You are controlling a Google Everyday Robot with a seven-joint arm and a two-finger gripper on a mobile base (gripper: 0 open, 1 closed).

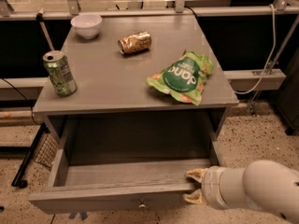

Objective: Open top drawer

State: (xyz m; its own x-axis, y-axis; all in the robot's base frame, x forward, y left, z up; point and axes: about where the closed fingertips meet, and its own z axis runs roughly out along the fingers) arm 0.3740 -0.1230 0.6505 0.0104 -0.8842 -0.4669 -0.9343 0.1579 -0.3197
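The claw (194,186) pinches the right end of the top drawer (107,197) by its front panel, 1 finger inside and 1 outside. The drawer stands pulled well out under the tabletop (117,85). Gripped so far off-centre, it could skew and jam, or the panel could slip free. Above sit a green can (59,73), a bowl (86,25), a tipped can (134,42) and a chip bag (182,76). Nothing blocks the drawer's path.

The top drawer (107,199) stands pulled out beneath the grey table (107,83), which carries a green chip bag (183,76). The gripper (194,186) pinches the front panel's right end, 1 finger inside, 1 outside.
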